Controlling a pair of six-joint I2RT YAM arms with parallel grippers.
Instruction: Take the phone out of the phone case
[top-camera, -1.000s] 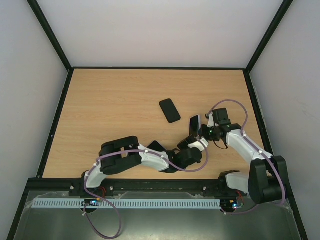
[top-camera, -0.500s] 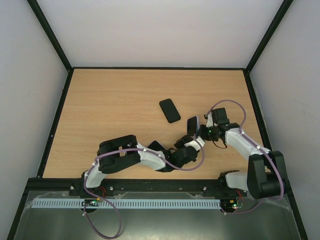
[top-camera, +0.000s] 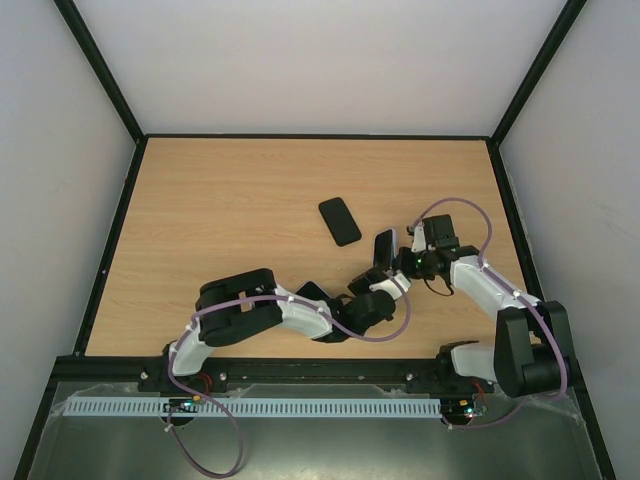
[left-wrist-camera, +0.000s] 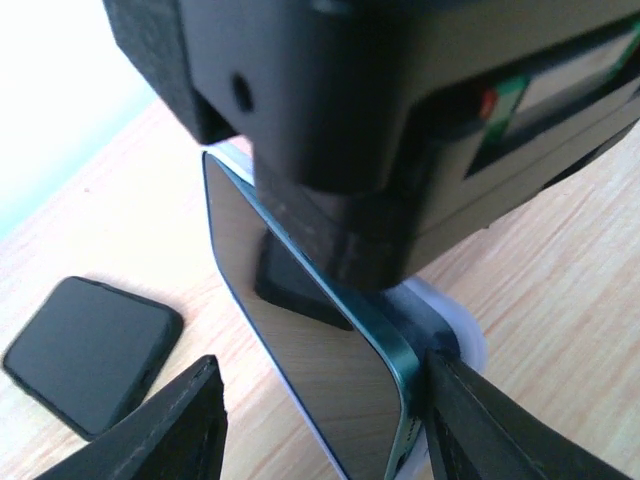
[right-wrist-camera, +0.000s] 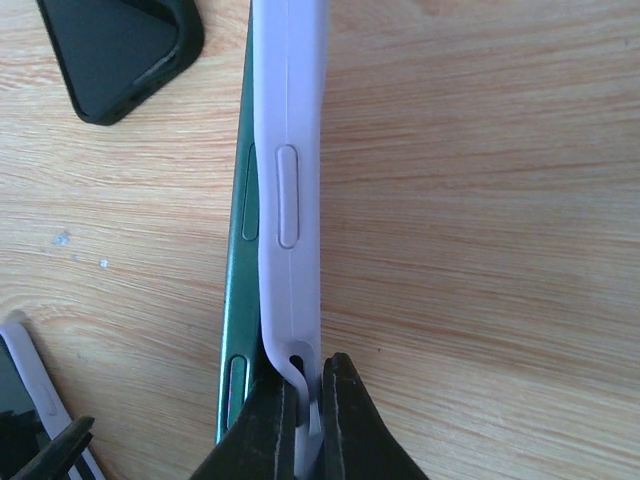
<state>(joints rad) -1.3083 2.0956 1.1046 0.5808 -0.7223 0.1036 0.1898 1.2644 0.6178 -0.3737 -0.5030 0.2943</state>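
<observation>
The right gripper (right-wrist-camera: 308, 375) is pressed together, pinching the rim of the pale phone case (right-wrist-camera: 290, 150). The left gripper (left-wrist-camera: 322, 375) stands half spread, the green-edged phone (left-wrist-camera: 300, 340) between its fingers.

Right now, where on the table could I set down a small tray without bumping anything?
The whole far strip of the table between the back edge and the black case is bare, as is the left side, beyond the left arm. The near right is crowded: the right arm meets it at the phone.
</observation>
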